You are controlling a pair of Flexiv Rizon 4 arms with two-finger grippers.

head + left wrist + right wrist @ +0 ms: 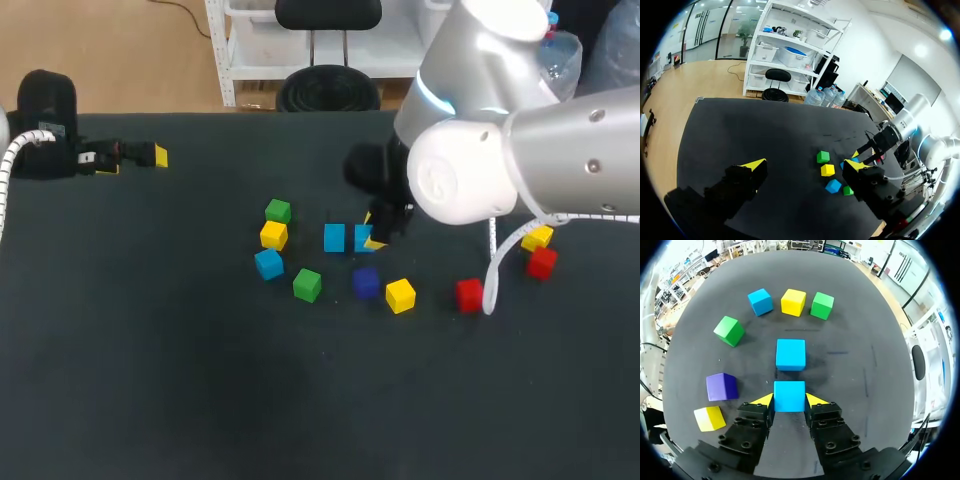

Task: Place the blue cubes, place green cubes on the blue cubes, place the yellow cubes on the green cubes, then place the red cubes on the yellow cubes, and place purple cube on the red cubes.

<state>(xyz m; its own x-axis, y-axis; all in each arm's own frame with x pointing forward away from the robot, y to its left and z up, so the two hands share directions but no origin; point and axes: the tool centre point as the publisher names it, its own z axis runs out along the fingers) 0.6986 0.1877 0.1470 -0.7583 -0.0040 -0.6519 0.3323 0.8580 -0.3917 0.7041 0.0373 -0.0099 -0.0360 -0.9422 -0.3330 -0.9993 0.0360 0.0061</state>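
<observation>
A blue cube [789,392] sat on the black table [865,365], clamped from both sides between the yellow-tipped fingers of your right gripper [789,399]. Just ahead of those fingers, not touching, lay a second blue cube [790,354]. Farther ahead ran a row of three: a third blue cube [760,301], a yellow cube [793,302] and a green cube [822,305]. Off to one side of the gripper lay another green cube [729,330], a second yellow cube and, nearest the fingers, a purple cube. Your left gripper [805,167] hovered well apart from all the cubes, its fingers spread wide.
</observation>
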